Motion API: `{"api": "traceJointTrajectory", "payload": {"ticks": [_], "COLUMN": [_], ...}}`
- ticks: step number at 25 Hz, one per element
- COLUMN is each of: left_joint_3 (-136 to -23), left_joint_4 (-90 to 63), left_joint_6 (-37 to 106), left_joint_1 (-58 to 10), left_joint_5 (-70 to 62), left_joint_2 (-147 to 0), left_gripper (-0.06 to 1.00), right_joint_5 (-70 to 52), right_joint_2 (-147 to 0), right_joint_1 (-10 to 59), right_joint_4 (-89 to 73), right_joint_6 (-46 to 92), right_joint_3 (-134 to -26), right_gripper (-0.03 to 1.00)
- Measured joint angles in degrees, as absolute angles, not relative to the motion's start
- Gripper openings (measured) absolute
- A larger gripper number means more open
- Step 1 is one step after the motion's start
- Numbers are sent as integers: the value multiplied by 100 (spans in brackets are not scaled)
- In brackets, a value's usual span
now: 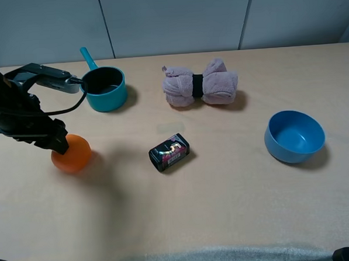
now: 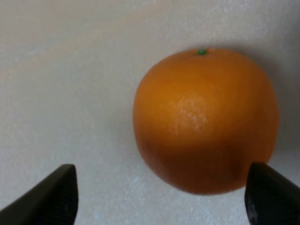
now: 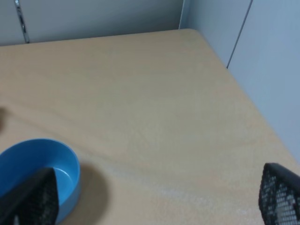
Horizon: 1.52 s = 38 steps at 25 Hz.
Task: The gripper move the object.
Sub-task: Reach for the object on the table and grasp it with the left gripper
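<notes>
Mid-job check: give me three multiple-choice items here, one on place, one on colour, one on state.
1. Where is the orange ball? A) in the teal pot B) on the table, left of the black box C) in the blue bowl
2. The band round the towel is: A) black B) red C) white
3. The left gripper is: A) shut on the towel B) open by the ball C) shut on the box
Answers: B, it rests on bare table; A, a dark strap pinches its middle; B, its fingers stand apart.
</notes>
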State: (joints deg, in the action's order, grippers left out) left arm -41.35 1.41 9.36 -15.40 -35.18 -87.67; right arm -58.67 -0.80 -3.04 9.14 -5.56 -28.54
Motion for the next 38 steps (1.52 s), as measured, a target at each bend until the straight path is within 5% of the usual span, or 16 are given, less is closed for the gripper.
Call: {"api": "traceJointTrajectory", "payload": {"ticks": [38], "left_joint_3": [-4596], "left_joint_4": [0], "left_joint_6": [1222], "left_joint_1": [-1926], "left_joint_5": [-3332], "left_joint_2": [-9384], "left_gripper": [79], "right_joint_5": [-5867], "right_joint_2": [-80], "right_joint_1": [-304], "right_joint_4": [909], "right_joint_6": [-556], "right_joint_3": [-2854], "right_gripper": [65]}}
